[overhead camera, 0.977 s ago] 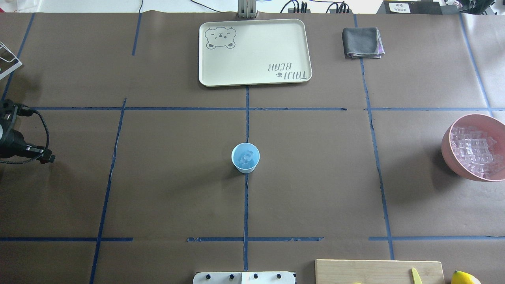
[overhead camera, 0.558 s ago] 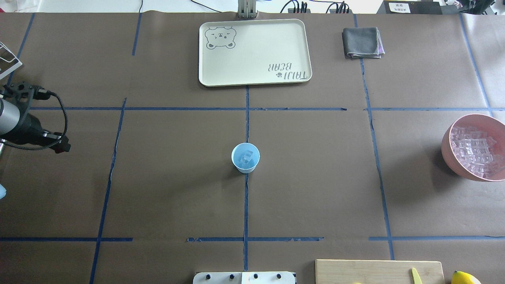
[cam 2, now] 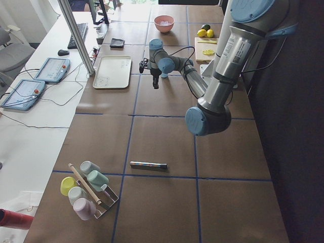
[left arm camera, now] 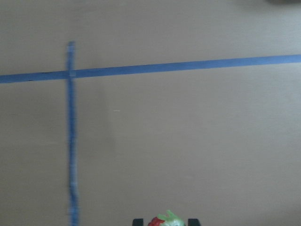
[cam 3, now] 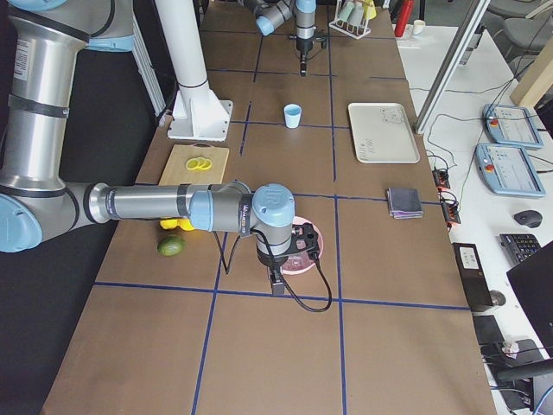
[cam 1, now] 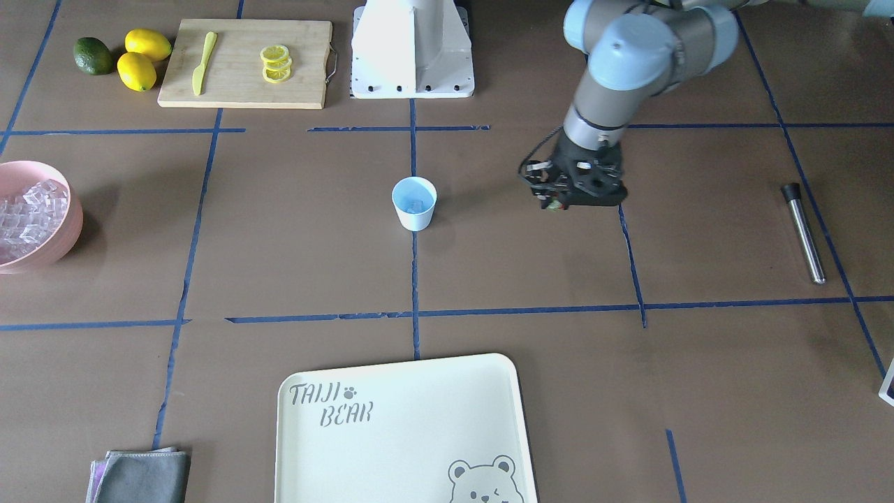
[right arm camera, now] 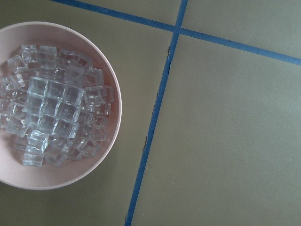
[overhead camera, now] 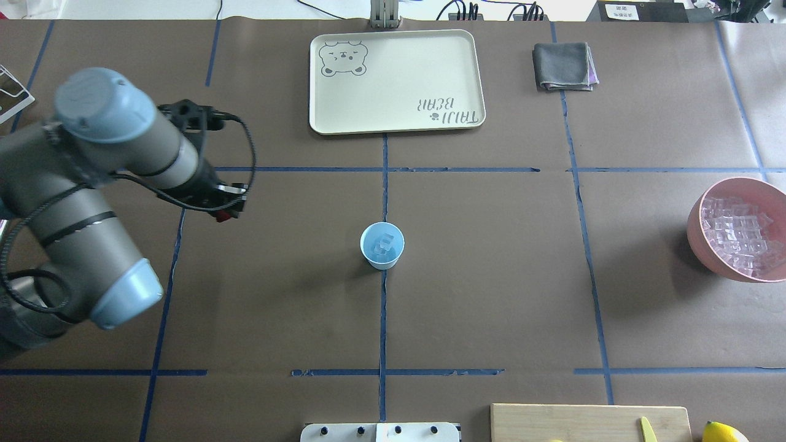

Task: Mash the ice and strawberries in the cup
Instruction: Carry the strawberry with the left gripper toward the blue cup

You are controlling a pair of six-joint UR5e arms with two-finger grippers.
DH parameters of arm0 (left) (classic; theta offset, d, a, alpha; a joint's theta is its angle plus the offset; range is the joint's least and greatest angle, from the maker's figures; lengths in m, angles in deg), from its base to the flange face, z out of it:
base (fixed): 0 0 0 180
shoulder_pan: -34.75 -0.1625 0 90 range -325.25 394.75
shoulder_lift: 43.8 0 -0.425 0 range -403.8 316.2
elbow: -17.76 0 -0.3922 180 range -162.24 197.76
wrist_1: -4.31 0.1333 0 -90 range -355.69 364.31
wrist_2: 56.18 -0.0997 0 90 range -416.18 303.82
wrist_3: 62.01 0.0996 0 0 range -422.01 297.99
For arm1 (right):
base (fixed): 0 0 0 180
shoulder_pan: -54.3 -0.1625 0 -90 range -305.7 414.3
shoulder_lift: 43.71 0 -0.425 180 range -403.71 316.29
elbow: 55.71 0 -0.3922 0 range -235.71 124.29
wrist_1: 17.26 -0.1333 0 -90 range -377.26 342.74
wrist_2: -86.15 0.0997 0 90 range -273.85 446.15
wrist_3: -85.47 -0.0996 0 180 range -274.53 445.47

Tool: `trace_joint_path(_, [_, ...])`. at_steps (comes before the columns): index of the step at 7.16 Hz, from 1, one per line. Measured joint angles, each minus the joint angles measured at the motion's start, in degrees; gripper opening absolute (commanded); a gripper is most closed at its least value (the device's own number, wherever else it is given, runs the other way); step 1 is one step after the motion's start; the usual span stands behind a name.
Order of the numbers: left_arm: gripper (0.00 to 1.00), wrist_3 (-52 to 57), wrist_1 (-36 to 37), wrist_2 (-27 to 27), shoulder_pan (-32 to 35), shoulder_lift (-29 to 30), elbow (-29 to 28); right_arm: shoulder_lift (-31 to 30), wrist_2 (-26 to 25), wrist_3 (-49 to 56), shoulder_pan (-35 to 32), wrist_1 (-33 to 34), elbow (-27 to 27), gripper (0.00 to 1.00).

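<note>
Strawberry (left arm camera: 165,220) in left tool (overhead camera: 228,213); cup (overhead camera: 382,245) well apart

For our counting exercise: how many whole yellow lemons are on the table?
2. One lemon lies beside the cutting board's end. The second lemon sits right against it. Both are next to a green fruit. Others could be hidden outside the views.

Matt paper table cover (overhead camera: 491,294), smooth plastic cup (cam 1: 414,215), glassy ice (right arm camera: 51,108)
</note>
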Motion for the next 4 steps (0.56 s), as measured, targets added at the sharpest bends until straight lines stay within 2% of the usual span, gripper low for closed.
trace_joint_path(3, [0.09, -11.9, 1.6, -2.0, -6.6, 13.7, -6.5, 0.0, 0.0, 0.0, 0.0, 0.0, 0.1, 0.99])
trace_joint_path(4, [0.42, -13.1, 1.6, -2.0, -7.4, 15.4, -7.6, 0.0, 0.0, 0.0, 0.0, 0.0, 0.1, 0.99])
